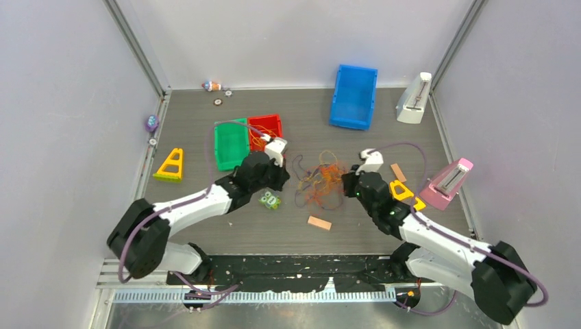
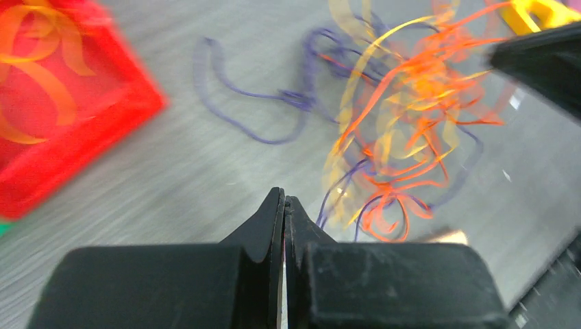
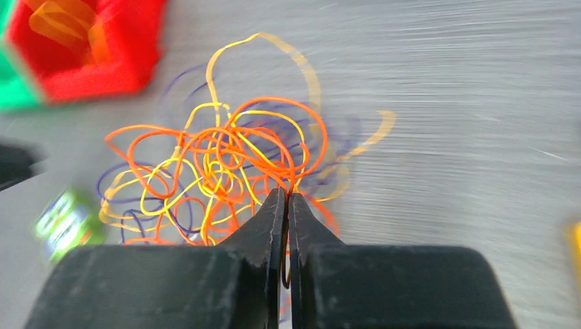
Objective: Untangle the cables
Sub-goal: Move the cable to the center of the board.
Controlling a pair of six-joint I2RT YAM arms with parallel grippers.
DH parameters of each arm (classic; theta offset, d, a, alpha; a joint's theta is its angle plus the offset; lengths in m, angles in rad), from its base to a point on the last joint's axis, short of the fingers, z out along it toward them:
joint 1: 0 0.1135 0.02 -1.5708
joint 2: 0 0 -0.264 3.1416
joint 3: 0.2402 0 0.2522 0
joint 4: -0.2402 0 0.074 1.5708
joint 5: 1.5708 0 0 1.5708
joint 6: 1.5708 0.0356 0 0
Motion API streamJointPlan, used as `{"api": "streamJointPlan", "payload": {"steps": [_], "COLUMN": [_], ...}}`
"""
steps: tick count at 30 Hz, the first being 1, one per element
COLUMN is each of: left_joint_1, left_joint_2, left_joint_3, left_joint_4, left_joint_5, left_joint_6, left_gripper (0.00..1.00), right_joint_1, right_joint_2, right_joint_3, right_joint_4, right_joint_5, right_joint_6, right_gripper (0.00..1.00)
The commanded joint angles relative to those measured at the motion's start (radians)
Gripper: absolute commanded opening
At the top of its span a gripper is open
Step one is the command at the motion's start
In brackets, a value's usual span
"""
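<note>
The cables (image 1: 320,181) lie as a loose tangle of orange, yellow and purple strands on the grey table between my two arms. My left gripper (image 1: 283,177) is at the tangle's left side. In the left wrist view this gripper (image 2: 283,199) is shut, with the cables (image 2: 404,116) ahead and to the right and no strand visibly leading into its tips. My right gripper (image 1: 349,181) is at the tangle's right edge. The right wrist view shows it (image 3: 288,194) shut on an orange strand of the cables (image 3: 226,154), which runs down between its fingers.
A green bin (image 1: 231,144) and a red bin (image 1: 266,130) holding an orange strand stand behind the left gripper. A small green toy (image 1: 270,199) and a wooden block (image 1: 319,223) lie near the tangle. A blue bin (image 1: 354,96), pink object (image 1: 447,184) and yellow stand (image 1: 171,164) sit further out.
</note>
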Motion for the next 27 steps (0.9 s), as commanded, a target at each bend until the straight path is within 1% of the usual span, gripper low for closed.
{"api": "streamJointPlan", "payload": {"steps": [1, 4, 6, 7, 9, 10, 11, 12, 13, 14, 15, 17, 18, 19, 21, 23, 25, 26, 27], "left_joint_1": [0.035, 0.037, 0.038, 0.039, 0.040, 0.041, 0.041, 0.041, 0.040, 0.040, 0.039, 0.040, 0.039, 0.039, 0.040, 0.040, 0.040, 0.040, 0.040], "left_joint_2": [-0.128, -0.222, -0.264, -0.276, -0.273, -0.261, -0.246, -0.229, -0.212, -0.198, -0.185, -0.174, -0.173, -0.175, -0.183, -0.189, -0.186, -0.178, -0.173], "left_joint_3": [-0.100, -0.177, -0.211, -0.222, -0.223, -0.214, -0.204, -0.192, -0.181, -0.170, -0.162, -0.155, -0.157, -0.161, -0.177, -0.188, -0.187, -0.180, -0.177], "left_joint_4": [-0.002, 0.052, 0.079, 0.094, 0.109, 0.115, 0.118, 0.123, 0.124, 0.125, 0.130, 0.142, 0.150, 0.163, 0.190, 0.214, 0.220, 0.217, 0.214], "left_joint_5": [-0.380, -0.454, -0.484, -0.478, -0.429, -0.382, -0.335, -0.278, -0.227, -0.181, -0.140, -0.092, -0.055, -0.043, -0.016, 0.021, 0.050, 0.058, 0.062], "left_joint_6": [-0.012, -0.023, -0.027, -0.025, -0.009, 0.002, 0.010, 0.019, 0.029, 0.032, 0.036, 0.042, 0.043, 0.044, 0.044, 0.046, 0.049, 0.050, 0.049], "left_gripper": [0.00, 0.00, 0.00, 0.00, 0.00, 0.00, 0.00, 0.00, 0.00, 0.00, 0.00, 0.08, 0.13, 0.19, 0.28, 0.33, 0.35, 0.37, 0.40], "right_joint_1": [-0.031, -0.032, -0.033, -0.035, -0.036, -0.036, -0.037, -0.037, -0.037, -0.037, -0.036, -0.036, -0.035, -0.035, -0.034, -0.031, -0.031, -0.030, -0.030], "right_joint_2": [-0.156, -0.258, -0.311, -0.322, -0.333, -0.324, -0.311, -0.282, -0.264, -0.223, -0.180, -0.110, -0.088, -0.046, 0.006, 0.038, 0.053, 0.055, 0.059], "right_joint_3": [-0.060, -0.109, -0.135, -0.143, -0.160, -0.162, -0.159, -0.152, -0.141, -0.134, -0.122, -0.089, -0.070, -0.032, 0.039, 0.097, 0.140, 0.152, 0.176], "right_joint_4": [-0.106, -0.117, -0.113, -0.084, -0.028, -0.008, 0.029, 0.047, 0.083, 0.104, 0.143, 0.194, 0.199, 0.208, 0.205, 0.201, 0.199, 0.194, 0.177], "right_joint_5": [0.492, 0.597, 0.627, 0.620, 0.541, 0.453, 0.407, 0.306, 0.253, 0.134, 0.074, -0.159, -0.208, -0.326, -0.455, -0.513, -0.517, -0.515, -0.512], "right_joint_6": [0.129, 0.166, 0.184, 0.167, 0.110, 0.061, 0.039, -0.001, -0.018, -0.049, -0.063, -0.084, -0.083, -0.083, -0.076, -0.055, -0.033, -0.026, -0.029], "right_gripper": [0.05, 0.06, 0.05, 0.05, 0.06, 0.06, 0.06, 0.06, 0.05, 0.05, 0.06, 0.06, 0.06, 0.06, 0.06, 0.06, 0.06, 0.18, 0.32]}}
